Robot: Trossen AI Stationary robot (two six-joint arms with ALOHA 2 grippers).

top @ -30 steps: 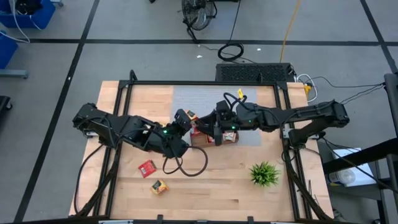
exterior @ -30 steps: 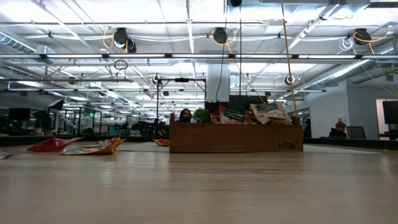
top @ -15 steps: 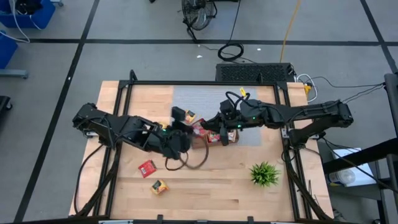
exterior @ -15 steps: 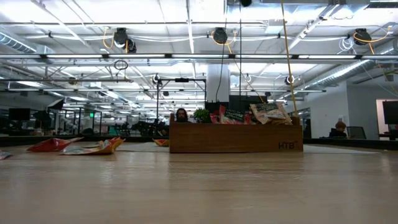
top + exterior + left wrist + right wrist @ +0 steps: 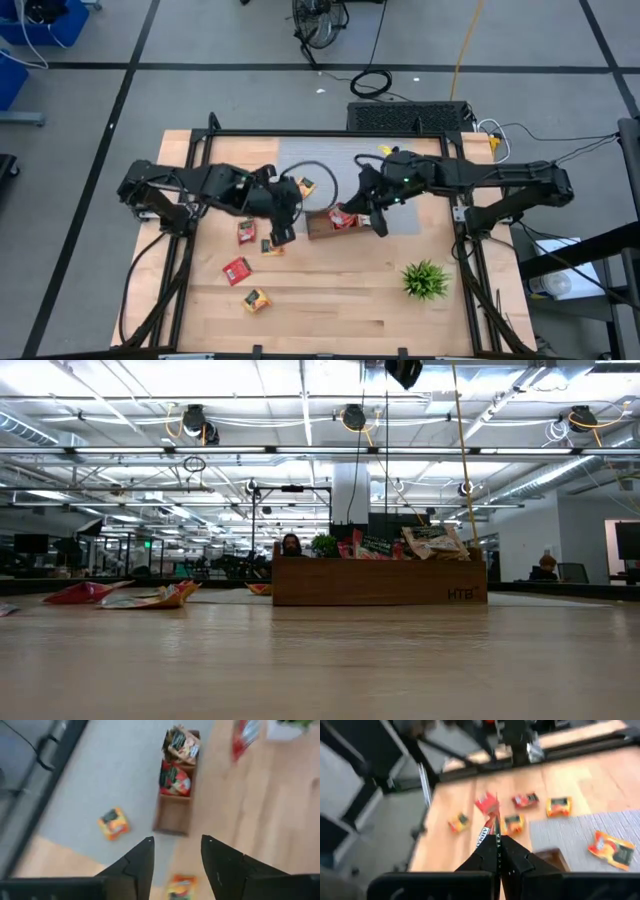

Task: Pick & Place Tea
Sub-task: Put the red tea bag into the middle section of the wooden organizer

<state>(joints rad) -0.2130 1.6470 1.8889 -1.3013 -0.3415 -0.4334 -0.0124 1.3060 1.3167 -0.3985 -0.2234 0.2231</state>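
Fingers of the right gripper (image 5: pixel 496 845) press together on a red sachet (image 5: pixel 487 804), lifted above the wooden tray (image 5: pixel 322 226) — the carry step, I judge; next comes a drop into a compartment. Left gripper (image 5: pixel 176 857) hangs spread and empty at the tray's nine o'clock. Loose tea (image 5: pixel 237 270) lies toward seven o'clock. Labels are unreadable — compartment contents partly hidden.

Left gripper (image 5: pixel 281 237) has turned in place near the frame's centre, uncovering two sachets (image 5: pixel 246 231) below it. Right gripper (image 5: pixel 380 226) moved down and rightward, a red sachet (image 5: pixel 487 804) pinched between its fingers.
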